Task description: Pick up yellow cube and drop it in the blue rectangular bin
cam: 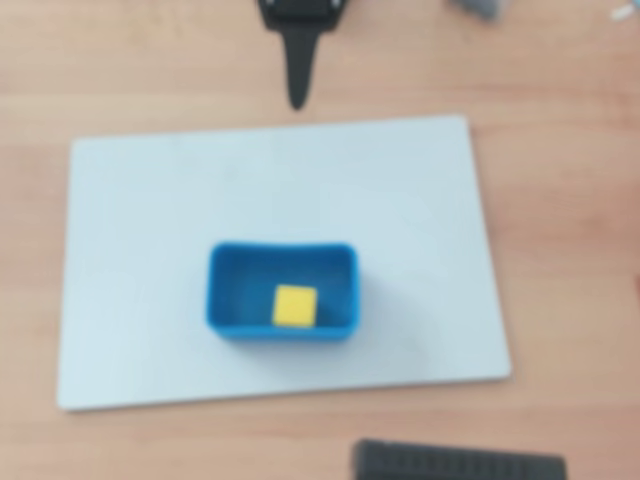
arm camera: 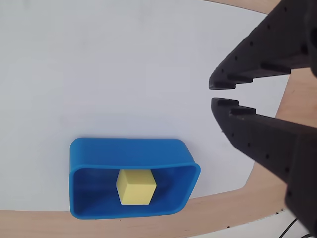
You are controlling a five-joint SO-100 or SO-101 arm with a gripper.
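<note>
Overhead, the yellow cube (cam: 295,305) lies inside the blue rectangular bin (cam: 225,290) on a white board (cam: 150,220), well apart from the gripper (cam: 297,95) at the far edge. Wrist view: cube (arm camera: 136,187) in bin (arm camera: 129,153); gripper (arm camera: 216,93) fingertips barely apart, empty.

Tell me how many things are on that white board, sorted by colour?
Yellow: 1, the cube, lying inside the bin.
Blue: 1, the bin.
Total: 2 on the white board.
The black gripper hangs off to the side and holds nothing.
</note>
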